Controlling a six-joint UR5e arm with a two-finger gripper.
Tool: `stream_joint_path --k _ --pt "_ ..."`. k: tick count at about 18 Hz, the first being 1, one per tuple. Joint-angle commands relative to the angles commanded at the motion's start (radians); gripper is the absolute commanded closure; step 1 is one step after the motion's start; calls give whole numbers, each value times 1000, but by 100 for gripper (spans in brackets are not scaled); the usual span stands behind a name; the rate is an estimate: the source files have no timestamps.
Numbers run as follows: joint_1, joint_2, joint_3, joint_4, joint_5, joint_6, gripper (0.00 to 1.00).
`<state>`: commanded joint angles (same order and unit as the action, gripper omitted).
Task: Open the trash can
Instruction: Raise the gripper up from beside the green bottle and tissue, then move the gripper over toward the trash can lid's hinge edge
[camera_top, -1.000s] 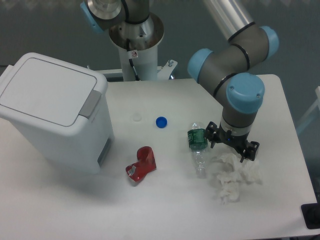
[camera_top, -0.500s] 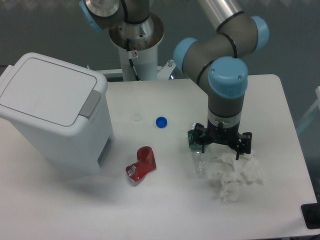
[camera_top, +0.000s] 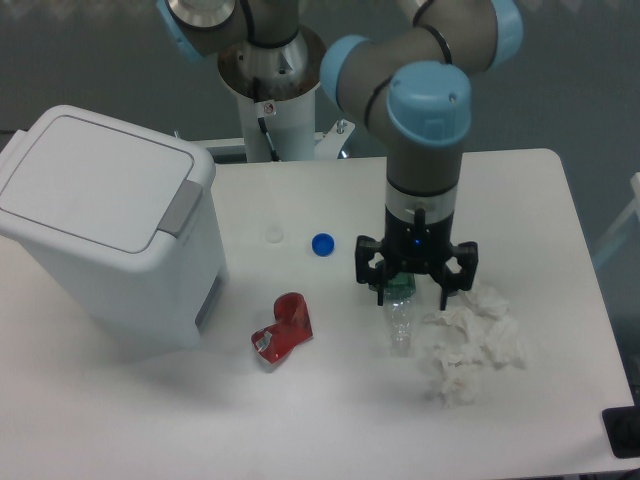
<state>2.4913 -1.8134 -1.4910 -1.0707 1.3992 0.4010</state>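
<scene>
The trash can (camera_top: 105, 235) is seen at the table's left edge, one only, lid shut flat, grey push tab (camera_top: 181, 209) on the rim facing right. Right of it are counted one red crushed item (camera_top: 284, 329), one blue cap (camera_top: 322, 244), one clear bottle (camera_top: 400, 305), one crumpled tissue pile (camera_top: 468, 340). The gripper (camera_top: 414, 290) is held spread wide above the bottle, nothing gripped. Approach step is judged unfinished; a leftward traverse and a press on the tab are called for.

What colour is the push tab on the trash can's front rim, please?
Grey, on the white trash can; the fixed camera shows it.
</scene>
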Motion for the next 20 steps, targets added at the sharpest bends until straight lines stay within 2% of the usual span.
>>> stream_joint_path --k 1,4,10,15,20 --pt "-15 18 -3 0 -15 -39 99" --pt "-66 60 -12 -18 -52 -77 100" --pt "-104 160 -15 -153 -195 -111 100" --pt "-111 183 -15 -244 -235 -108 100" --pt "-111 180 -43 -244 -292 -103 100"
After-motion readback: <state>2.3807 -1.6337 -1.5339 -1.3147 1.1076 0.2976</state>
